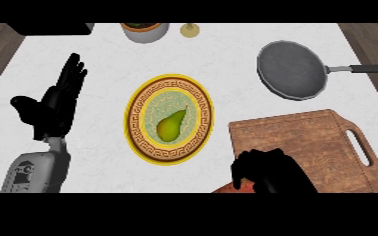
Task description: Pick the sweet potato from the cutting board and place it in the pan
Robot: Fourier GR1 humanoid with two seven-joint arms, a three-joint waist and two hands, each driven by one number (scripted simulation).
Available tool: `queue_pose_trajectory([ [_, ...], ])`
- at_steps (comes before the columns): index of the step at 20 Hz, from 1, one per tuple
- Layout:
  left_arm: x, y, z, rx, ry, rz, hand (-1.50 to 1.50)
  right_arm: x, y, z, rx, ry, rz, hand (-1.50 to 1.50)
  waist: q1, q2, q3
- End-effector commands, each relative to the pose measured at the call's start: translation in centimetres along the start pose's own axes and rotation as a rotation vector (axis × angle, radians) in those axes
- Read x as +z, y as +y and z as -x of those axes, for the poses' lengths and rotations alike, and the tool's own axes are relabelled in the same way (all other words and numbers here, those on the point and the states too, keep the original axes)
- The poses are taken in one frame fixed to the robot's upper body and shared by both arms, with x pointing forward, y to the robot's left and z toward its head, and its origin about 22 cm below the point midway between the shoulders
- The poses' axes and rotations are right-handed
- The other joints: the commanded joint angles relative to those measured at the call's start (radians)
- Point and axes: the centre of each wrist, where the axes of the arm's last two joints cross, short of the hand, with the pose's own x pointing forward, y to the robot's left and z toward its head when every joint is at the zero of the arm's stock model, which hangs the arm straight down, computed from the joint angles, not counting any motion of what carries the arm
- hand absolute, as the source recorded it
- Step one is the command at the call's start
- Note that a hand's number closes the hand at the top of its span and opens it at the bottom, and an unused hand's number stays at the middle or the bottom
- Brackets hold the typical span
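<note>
Both hands are showing: right hand (269, 172) is curling over the sweet potato (230, 188) at the cutting board's (310, 140) near edge, left hand (55, 102) resting open, pan (291, 70) sitting well apart

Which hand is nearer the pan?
Right. The right hand is curled over the cutting board's near edge, below the pan. The left hand rests open far across the counter, beyond the plate.
</note>
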Motion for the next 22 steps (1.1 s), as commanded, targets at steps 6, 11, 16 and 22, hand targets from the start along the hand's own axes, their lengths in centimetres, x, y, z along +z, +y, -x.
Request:
queue_pose_trajectory([
  [6,-0.5,-0.1,-0.5,-0.011,-0.022,0.008,0.0,-2.6,-4.9,1.9,-0.248,0.088,0.225,1.5,0.013,0.006,0.0],
  [11,-0.3,-1.0,-0.4,0.007,-0.012,0.002,0.0,-5.6,-8.0,8.3,-0.371,0.154,0.316,1.5,0.02,0.008,0.001],
  [16,0.7,1.0,-0.3,0.004,-0.018,0.008,0.0,-8.1,-10.2,15.8,-0.264,0.216,0.35,1.5,0.028,0.008,0.001],
  [22,-0.6,-2.1,-0.7,0.001,-0.03,0.05,0.0,-11.7,-8.6,21.8,-0.105,0.277,0.393,1.5,0.051,0.021,0.002],
])
